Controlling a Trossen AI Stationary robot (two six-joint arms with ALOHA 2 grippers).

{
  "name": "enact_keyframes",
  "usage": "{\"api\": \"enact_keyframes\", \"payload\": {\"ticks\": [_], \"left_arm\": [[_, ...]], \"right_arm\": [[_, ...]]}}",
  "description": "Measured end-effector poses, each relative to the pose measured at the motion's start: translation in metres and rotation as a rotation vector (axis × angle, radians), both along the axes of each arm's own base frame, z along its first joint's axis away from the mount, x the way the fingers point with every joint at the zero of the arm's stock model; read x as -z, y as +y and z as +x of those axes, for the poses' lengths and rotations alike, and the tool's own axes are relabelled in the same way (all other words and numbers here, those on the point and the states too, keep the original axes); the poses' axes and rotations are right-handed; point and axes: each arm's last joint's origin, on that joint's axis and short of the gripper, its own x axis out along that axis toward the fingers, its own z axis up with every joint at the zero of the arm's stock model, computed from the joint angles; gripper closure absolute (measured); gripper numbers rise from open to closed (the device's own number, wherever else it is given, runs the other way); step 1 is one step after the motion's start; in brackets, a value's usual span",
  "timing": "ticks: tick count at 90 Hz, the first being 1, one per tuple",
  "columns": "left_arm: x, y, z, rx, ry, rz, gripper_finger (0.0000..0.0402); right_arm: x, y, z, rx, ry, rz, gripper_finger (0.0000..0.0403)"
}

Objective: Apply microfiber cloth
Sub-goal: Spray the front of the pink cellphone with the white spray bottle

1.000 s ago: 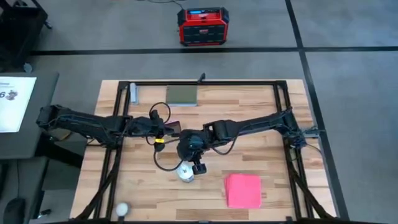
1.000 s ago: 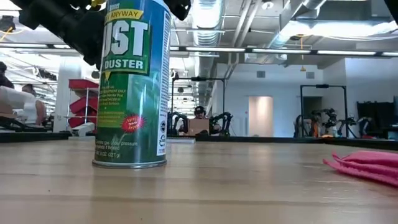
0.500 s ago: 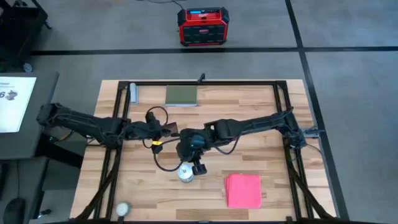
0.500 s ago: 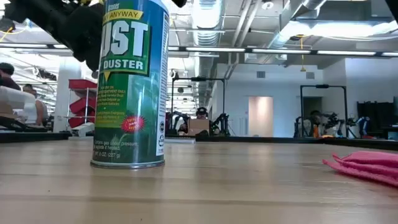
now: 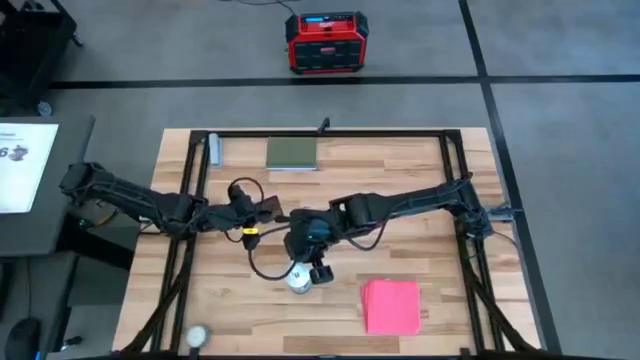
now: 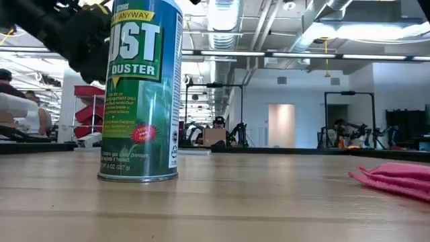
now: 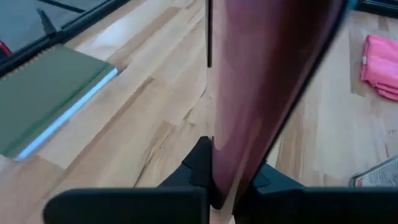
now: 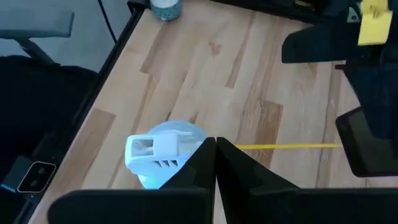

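Left arm extended, microfiber cloth (image 5: 391, 305) apart.

Microfiber cloth (image 6: 396, 178) cut off at edge (low view); phone (image 7: 261, 93) blurred.

Both arms are dark, jointed and slim, a black cable looping loose from the left arm (image 5: 150, 205) beside a small yellow tag (perhaps a label) near the dust can (image 5: 300, 278), while the right arm (image 5: 410, 203) ends in flat black fingers (image 8: 214, 165).
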Motion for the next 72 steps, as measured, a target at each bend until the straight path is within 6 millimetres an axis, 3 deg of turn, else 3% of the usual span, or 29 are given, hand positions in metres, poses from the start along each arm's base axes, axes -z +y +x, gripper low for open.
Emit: {"api": "enact_keyframes", "payload": {"ticks": [72], "left_arm": [[-0.0010,-0.0035,0.0013,0.007,-0.050,-0.019,0.0399]], "right_arm": [[-0.0017,0.0004,0.0017,-0.001,-0.024,0.004,0.0403]]}}
